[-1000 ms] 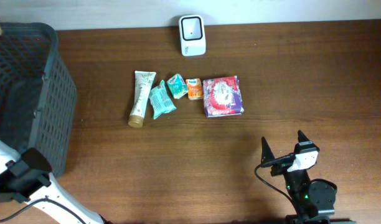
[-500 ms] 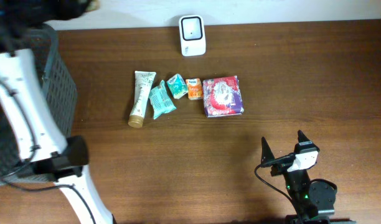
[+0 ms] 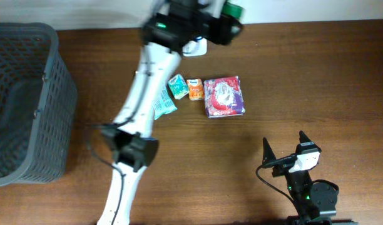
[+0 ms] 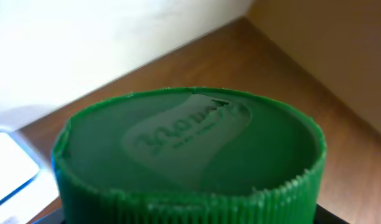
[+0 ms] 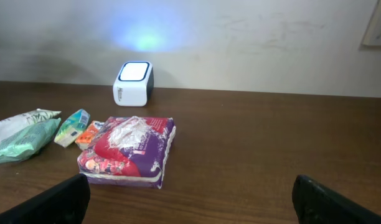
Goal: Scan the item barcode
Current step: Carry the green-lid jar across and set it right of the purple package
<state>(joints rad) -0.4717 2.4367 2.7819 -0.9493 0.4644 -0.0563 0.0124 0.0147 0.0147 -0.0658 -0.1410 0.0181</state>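
Left gripper [image 3: 227, 19] clamped part-open on green-capped item [image 4: 190, 143], far table [image 3: 316, 75] edge, beside boxy white scanner [image 5: 133, 81] (cap: round ribbed plastic, embossed logo). Right gripper [image 5: 190, 186] spread wide, empty. Glossy purple packet [image 5: 128, 152], teal sachet [image 3: 177, 86] mid-table.

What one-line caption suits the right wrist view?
Lit white scanner behind a purple packet and small sachets on a wooden table.

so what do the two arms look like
The left arm has white links, black joints, a black cable and a green light. The right arm has a black base, green light, white wrist block, black cable and pointed black end effector.
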